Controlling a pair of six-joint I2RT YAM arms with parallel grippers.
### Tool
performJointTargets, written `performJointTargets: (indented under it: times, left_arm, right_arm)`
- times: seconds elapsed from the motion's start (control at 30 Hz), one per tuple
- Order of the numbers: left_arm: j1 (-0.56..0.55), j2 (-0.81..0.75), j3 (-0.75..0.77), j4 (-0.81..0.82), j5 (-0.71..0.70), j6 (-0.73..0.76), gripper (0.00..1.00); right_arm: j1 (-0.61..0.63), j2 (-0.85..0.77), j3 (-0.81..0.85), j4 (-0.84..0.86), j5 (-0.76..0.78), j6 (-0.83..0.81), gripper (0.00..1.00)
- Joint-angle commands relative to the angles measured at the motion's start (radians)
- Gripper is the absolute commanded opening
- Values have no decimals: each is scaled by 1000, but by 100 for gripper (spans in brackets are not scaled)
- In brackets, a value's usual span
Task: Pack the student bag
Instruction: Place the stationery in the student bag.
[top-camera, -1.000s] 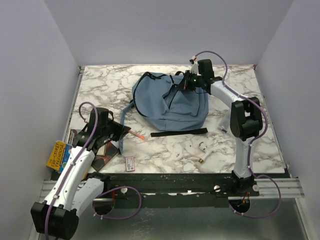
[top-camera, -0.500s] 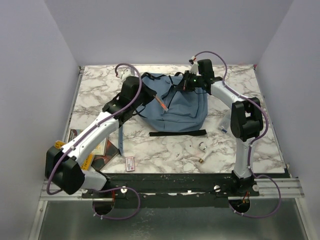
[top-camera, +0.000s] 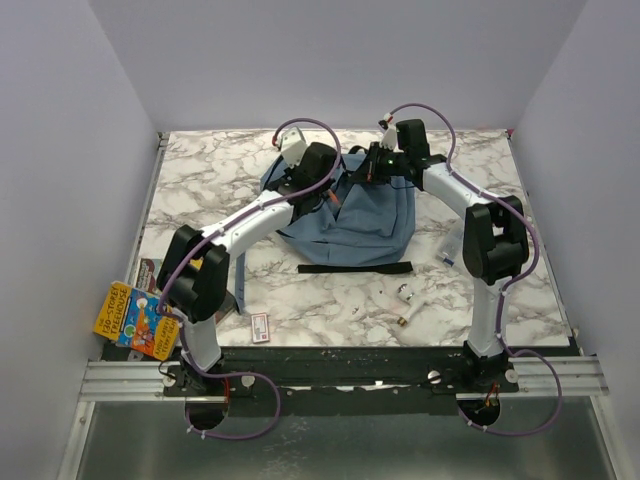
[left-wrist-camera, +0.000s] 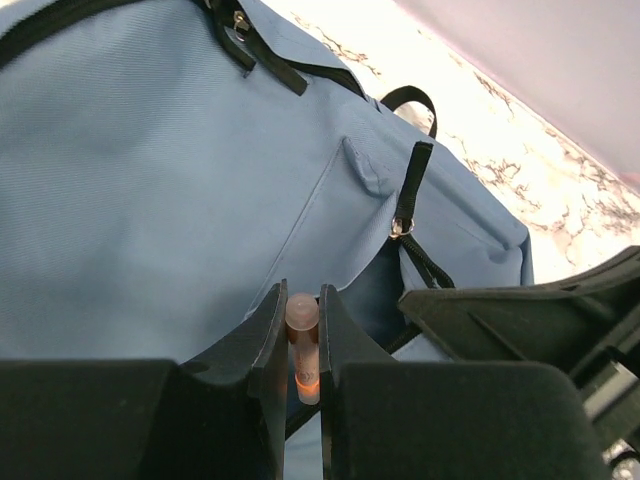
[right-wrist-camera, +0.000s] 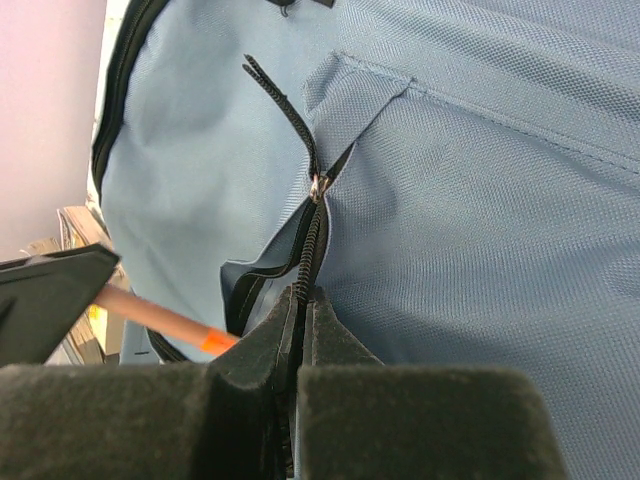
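Far back on the marbled worktop (top-camera: 200, 170), the right gripper (right-wrist-camera: 303, 300) pinches the soft dusty-blue fabric student bag (top-camera: 365, 215)'s black zip edge (right-wrist-camera: 312, 240); the left gripper (left-wrist-camera: 301, 296) clamps a slim pink pen (left-wrist-camera: 303, 350) above. Should the pinch slip, the pocket (right-wrist-camera: 255, 285) could close, deflecting the pen.

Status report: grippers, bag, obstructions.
Left gripper shut on pen, at bag pocket. Right gripper shut on zipper, holding pocket open. No obstruction seen.
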Motion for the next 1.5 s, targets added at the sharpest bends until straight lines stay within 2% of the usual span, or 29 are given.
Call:
performJointTargets:
  times: [0.0,0.3,0.6,0.67,0.77,0.8,0.87,1.0,1.07,1.23,1.47]
  left_arm:
    - [-6,78,88,-16,-34,-35,0]
    - [-4,152,169,-79,0,-79,0]
    - [28,271,306,-73,577,5,0]
    - [48,297,321,-90,665,-5,0]
    - [62,301,311,-101,716,7,0]
    - [63,298,308,-100,725,21,4]
    - [68,304,323,-122,756,44,23]
    - [83,287,308,-132,781,61,55]
    - [87,274,307,-133,777,88,66]
    - [97,220,293,-153,774,134,77]
    - [134,165,263,-200,792,174,79]
  right_arm:
    - [8,-58,-9,34,-43,8,1]
    - [8,-55,-11,37,-52,14,0]
    - [9,-54,-6,36,-48,9,1]
    - [9,-53,1,18,-43,-2,1]
    - [8,-69,-9,25,-33,-3,1]
    - [9,-70,-11,26,-32,-2,1]
    - [8,-66,-7,28,-36,0,1]
    - [9,-56,2,16,-36,-4,1]
    - [9,-61,-6,20,-32,-5,1]
    - [9,-66,-8,18,-26,-9,1]
    - [9,-62,-12,18,-29,-11,1]
